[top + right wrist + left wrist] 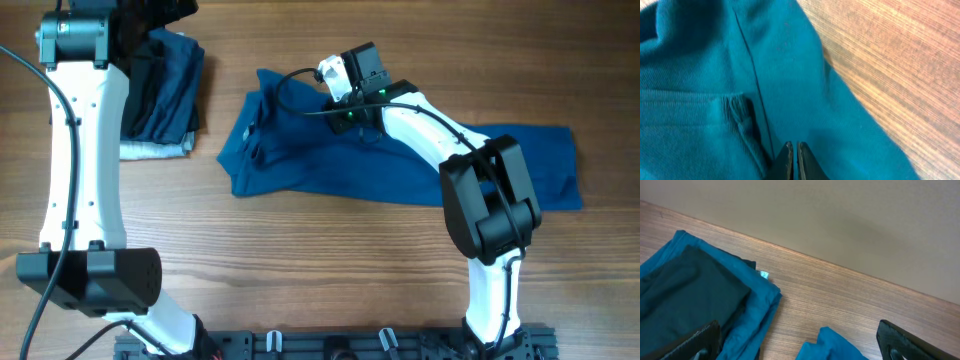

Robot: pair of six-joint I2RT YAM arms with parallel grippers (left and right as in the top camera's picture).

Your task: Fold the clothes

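Observation:
The clothes, a medium-blue shirt, lie crumpled across the middle of the table, stretching from the left centre to the right edge. My right gripper hangs over the shirt's upper left part. In the right wrist view its fingertips are pressed together just above the blue cloth, beside a seam, and no fabric shows between them. My left gripper is open at the far left back, with its fingers wide apart. A corner of the shirt lies on the table well below them.
A stack of folded garments sits at the back left, dark on top with a pale one underneath. In the left wrist view the stack lies beside the left finger. A wall rises behind the table.

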